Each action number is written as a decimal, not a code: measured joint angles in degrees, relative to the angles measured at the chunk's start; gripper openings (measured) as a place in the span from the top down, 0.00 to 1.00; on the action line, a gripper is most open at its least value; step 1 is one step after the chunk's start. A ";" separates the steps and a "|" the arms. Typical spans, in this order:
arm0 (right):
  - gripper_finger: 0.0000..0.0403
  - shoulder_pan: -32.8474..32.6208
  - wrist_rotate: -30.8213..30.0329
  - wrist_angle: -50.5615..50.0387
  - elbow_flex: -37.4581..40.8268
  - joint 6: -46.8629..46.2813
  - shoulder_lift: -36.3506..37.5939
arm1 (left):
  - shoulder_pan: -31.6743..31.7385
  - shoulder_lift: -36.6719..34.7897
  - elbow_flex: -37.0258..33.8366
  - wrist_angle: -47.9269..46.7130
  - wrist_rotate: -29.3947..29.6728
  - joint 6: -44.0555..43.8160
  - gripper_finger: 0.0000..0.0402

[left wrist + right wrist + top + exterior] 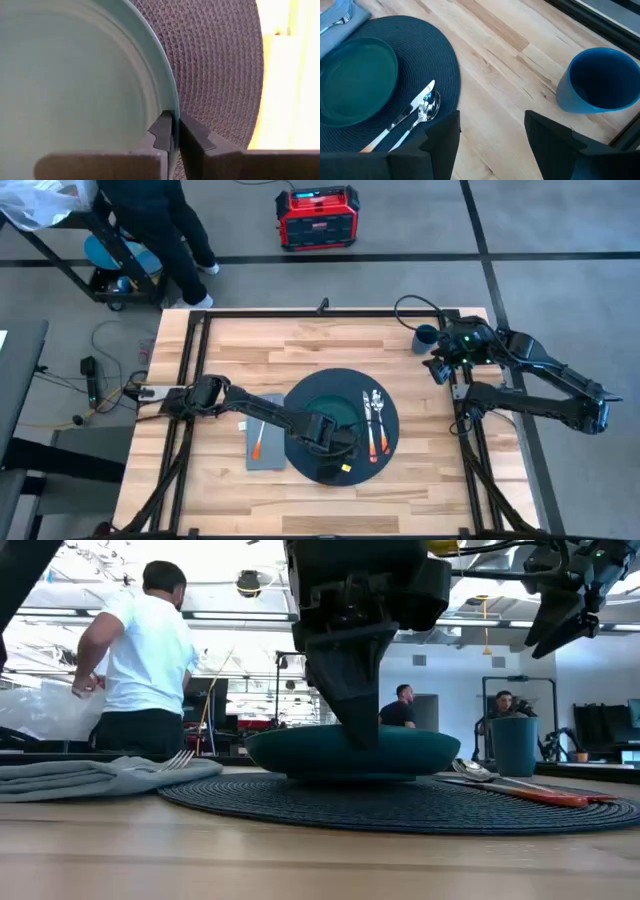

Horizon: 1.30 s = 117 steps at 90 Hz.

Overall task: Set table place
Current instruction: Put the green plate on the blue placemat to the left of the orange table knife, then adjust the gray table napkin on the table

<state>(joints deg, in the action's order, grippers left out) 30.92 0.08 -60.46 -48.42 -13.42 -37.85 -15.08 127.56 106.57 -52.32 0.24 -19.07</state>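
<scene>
Placemat [385,448] lies mid-table [430,480]; people [145,660] stand behind.

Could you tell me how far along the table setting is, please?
Done: placemat down; knife and spoon on it; fork on the napkin. In hand: left hand pinches the plate rim. Left: the cup, below the open right hand.

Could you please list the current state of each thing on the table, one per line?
Left pincer: shut on the green plate's rim.
Green plate: on the placemat.
Knife and spoon: flat on placemat.
Fork: on napkin.
Blue cup: upright, empty.
Right pincer: open, near cup.
</scene>
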 joint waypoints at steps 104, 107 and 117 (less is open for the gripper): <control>0.48 -0.02 2.84 -0.31 -0.02 1.48 0.11 | 4.72 -27.36 -29.36 -0.46 14.38 -23.76 0.95; 0.48 -0.02 2.82 -0.31 -0.02 1.48 0.09 | 4.85 -28.89 -31.85 0.10 14.18 -25.49 0.96; 0.48 -0.02 2.89 -0.58 -0.02 1.48 0.11 | 4.85 -34.71 -38.95 2.27 13.93 -30.25 0.99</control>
<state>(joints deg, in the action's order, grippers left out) 30.89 2.96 -61.03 -48.45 -11.94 -37.74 -10.24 92.84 67.63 -50.04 14.17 -49.32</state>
